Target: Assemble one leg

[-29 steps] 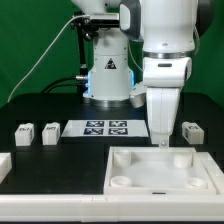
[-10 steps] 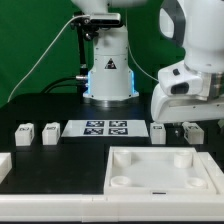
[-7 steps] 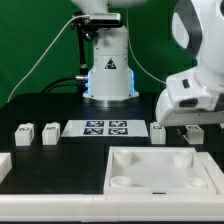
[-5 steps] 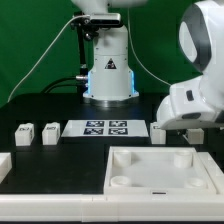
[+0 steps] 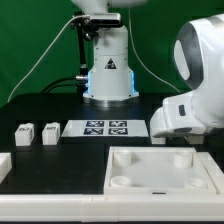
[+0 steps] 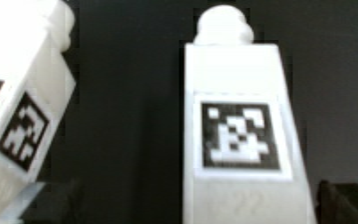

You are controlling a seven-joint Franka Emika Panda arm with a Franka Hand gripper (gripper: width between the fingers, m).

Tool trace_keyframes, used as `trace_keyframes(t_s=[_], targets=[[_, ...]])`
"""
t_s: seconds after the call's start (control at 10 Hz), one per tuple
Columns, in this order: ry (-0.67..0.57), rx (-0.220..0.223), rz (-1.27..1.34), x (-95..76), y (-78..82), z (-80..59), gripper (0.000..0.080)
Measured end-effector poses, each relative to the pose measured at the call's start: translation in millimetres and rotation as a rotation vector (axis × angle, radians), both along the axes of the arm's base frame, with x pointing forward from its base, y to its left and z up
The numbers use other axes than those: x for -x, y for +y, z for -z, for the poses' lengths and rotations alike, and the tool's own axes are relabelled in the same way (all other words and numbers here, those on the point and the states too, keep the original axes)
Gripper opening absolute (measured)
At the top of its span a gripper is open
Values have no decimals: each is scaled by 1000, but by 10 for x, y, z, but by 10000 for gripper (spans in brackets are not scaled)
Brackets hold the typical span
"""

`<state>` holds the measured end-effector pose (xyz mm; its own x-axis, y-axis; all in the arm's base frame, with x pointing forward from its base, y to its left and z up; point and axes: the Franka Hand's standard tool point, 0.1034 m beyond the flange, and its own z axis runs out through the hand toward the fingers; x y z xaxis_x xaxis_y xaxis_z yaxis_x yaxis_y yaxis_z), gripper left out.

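Leg [image 6: 238, 120]: tagged face toward wrist camera, untouched.
Tool [image 6: 185, 203]: spread wide astride it, gripping nothing.
Neighbour leg [image 6: 25, 100]: just beside.

- The close leg [image 6: 234, 100] fills the middle of the wrist view. It is a long white block. It has a black-and-white square tag on its face. One end has a small round knob. It lies flat on the dark table [image 6: 131, 120].
- The next leg [image 6: 25, 80] lies just beside it, with a dark gap between them. They do not touch. It is white too, and only part of its tag shows at the picture's edge. It is tilted a little against the close leg.
- In the exterior view, the outer leg [image 5: 22, 133] and the inner leg [image 5: 49, 132] sit near each other on the table, at the exterior view's right. Each is a small white block with a tag facing the camera.
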<state>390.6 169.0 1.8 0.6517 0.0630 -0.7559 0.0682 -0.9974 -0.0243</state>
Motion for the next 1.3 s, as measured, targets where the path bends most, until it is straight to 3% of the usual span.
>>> trace_keyframes(t_s=[0.4,0.7,1.1,1.2,1.3], targets=[[6,5,-5,130,1,21,649],[1,3,-4,98,8,12,286],[0,3,-5,93,12,8,288],[0,1,-7,77,6,-25,288],[10,4,-9,34,-20,-154,288]])
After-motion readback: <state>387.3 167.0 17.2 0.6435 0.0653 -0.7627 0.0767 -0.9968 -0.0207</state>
